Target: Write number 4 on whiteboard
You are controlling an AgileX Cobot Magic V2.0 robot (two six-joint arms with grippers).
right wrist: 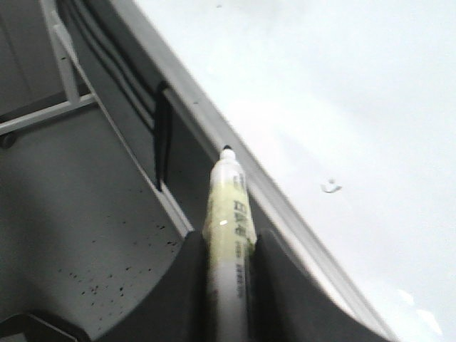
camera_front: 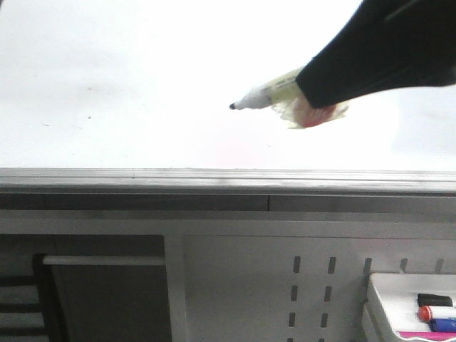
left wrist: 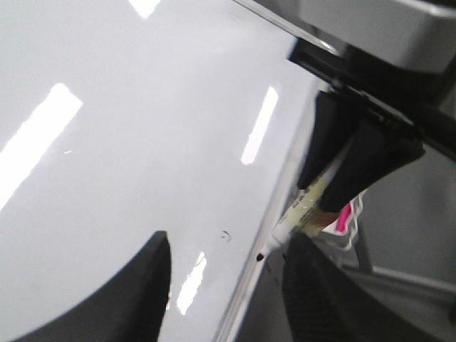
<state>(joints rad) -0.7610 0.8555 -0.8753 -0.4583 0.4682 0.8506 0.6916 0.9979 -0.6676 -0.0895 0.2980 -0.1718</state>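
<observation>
The right gripper entered from the upper right of the front view, its jaws clamped on a marker whose black tip pointed left over the whiteboard. Whether the tip touched the surface could not be told. The left gripper showed only in its own wrist view, dark fingers apart with nothing between them, low in the frame over the board's edge. The whiteboard filled the upper half of the front view, glossy white with faint specks at left and a grey metal edge strip along its lower side; bright bars of glare crossed it in the left wrist view. No stroke of a 4 was visible on it, so the writing appeared not yet begun. The likely risks were these: the marker sat tilted and seemed wrapped in something loose at the grip, so pressing down could make it slip or rotate in the jaws; too little pressure would leave broken lines, and starting this near the edge strip could leave little room for the stem.
</observation>
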